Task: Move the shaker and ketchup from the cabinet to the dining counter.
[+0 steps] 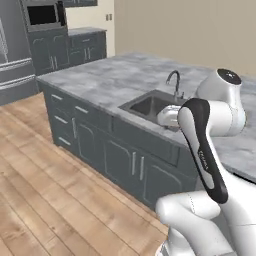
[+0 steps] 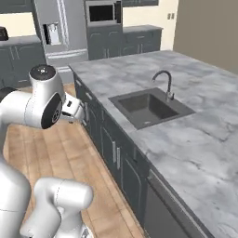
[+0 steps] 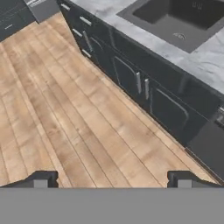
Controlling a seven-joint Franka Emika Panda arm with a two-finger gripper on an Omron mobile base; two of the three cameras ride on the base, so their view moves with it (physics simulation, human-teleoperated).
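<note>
The dining counter [image 1: 95, 80] [image 2: 200, 139] is a long island with a grey-veined marble top, an inset sink [image 1: 150, 104] [image 2: 148, 109] and a curved faucet [image 1: 175, 80] [image 2: 165, 82]. Its dark grey panelled fronts [image 3: 131, 74] run diagonally through the hand view. My gripper [image 3: 111, 179] is open with nothing between its fingertips. It hangs over the wooden floor beside the island's front, short of the sink. In the right base view the hand [image 2: 76, 110] sits just left of the island's corner. The shaker, the ketchup and the cabinet are out of view.
Wooden floor [image 3: 61, 113] stretches along the island's front. A steel fridge [image 2: 58, 28] [image 1: 12, 55] and a built-in microwave [image 2: 102, 13] [image 1: 42, 15] stand at the far wall with dark grey units [image 1: 82, 47]. My own arm [image 1: 205, 150] fills the lower right of the left base view.
</note>
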